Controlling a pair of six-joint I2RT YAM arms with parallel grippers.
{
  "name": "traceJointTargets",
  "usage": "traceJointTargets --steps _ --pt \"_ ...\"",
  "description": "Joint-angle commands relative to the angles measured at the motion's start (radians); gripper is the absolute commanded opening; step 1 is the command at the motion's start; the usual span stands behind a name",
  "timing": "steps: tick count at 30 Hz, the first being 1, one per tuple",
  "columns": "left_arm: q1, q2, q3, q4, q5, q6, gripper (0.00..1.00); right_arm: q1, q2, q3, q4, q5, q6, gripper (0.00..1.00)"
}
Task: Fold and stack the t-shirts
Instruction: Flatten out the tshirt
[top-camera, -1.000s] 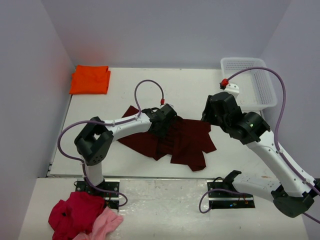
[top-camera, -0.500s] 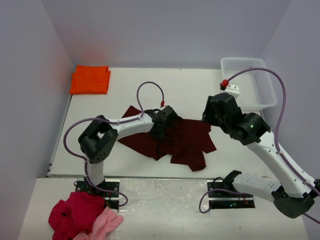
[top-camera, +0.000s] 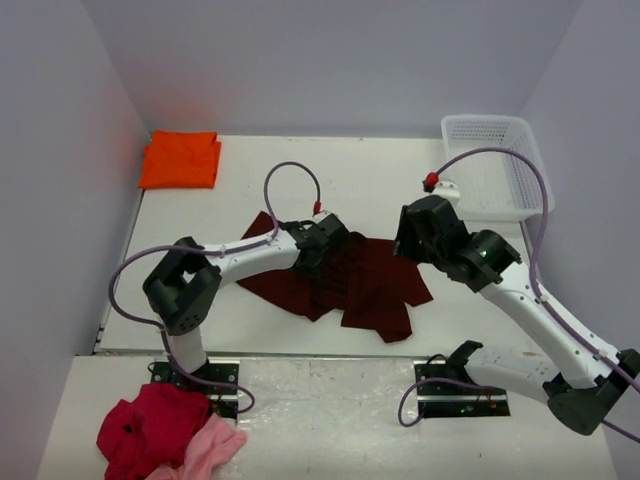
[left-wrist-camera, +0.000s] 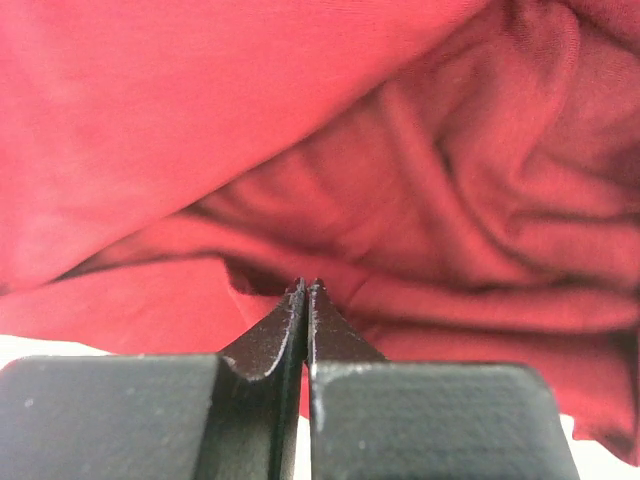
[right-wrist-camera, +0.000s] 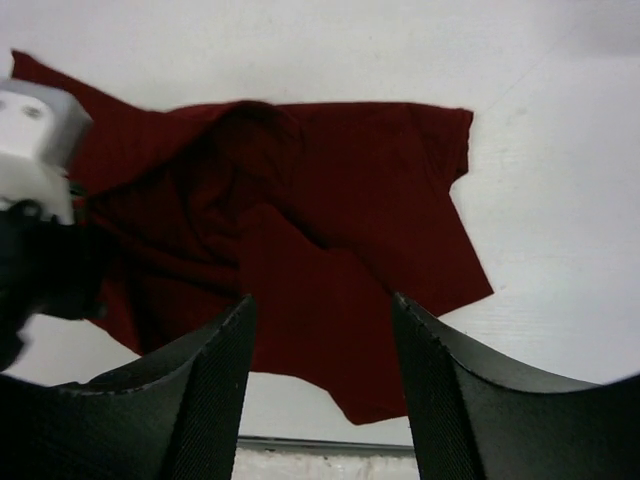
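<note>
Your left pincer (left-wrist-camera: 305, 292) is pressed together at a soft, rumpled fold of the maroon t-shirt (top-camera: 370, 285). Your right pincer (right-wrist-camera: 320, 300) — apart above it.

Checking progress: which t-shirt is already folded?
The orange t-shirt, a neat flat rectangle in the far-left corner; the maroon t-shirt lies crumpled in the middle.

We log the central t-shirt (top-camera: 365, 285) at mid-table (top-camera: 380, 180). The second t-shirt (top-camera: 180, 160) lies at 10 o'clock and the basket (top-camera: 500, 165) at 2 o'clock. At 7 o'clock, off the table, a garment heap (top-camera: 160, 430) sits before the left arm base (top-camera: 195, 375).
</note>
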Motion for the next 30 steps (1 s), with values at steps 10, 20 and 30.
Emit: traceJointTargets --steps 10,20,30 --pt "0.058 -0.284 -0.022 -0.135 -0.199 -0.01 0.0 0.303 0.214 -0.188 0.066 -0.057 0.161 0.55" --pt "0.19 -0.269 -0.129 -0.036 -0.151 0.065 0.0 0.409 0.387 -0.257 0.209 -0.149 0.227 0.44" --pt "0.19 -0.26 -0.12 -0.01 -0.107 0.086 0.0 0.456 0.594 -0.214 0.3 -0.163 0.246 0.58"
